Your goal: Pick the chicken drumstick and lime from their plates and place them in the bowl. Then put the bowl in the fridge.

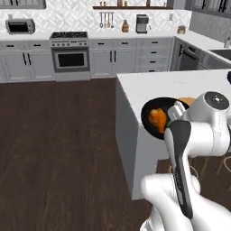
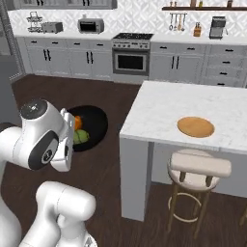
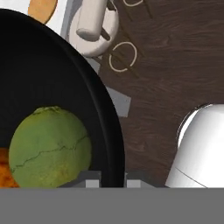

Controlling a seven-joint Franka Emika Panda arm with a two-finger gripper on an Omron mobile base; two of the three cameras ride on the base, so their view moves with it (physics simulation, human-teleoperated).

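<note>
Bowl (image 3: 52, 87), black, carries the lime (image 3: 50, 146) and chicken drumstick (image 1: 158, 118); the gripper (image 3: 113, 178) pinches its rim, lifted off the counter (image 2: 193, 103) for carrying toward the fridge.

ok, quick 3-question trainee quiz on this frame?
1. True or false: the lime lies in the black bowl.
2. The wooden plate holds: A) a drumstick B) nothing C) a cup
3. Fill in: the hand grips the bowl by its ____.
Key: 1 true; 2 B; 3 rim.
</note>
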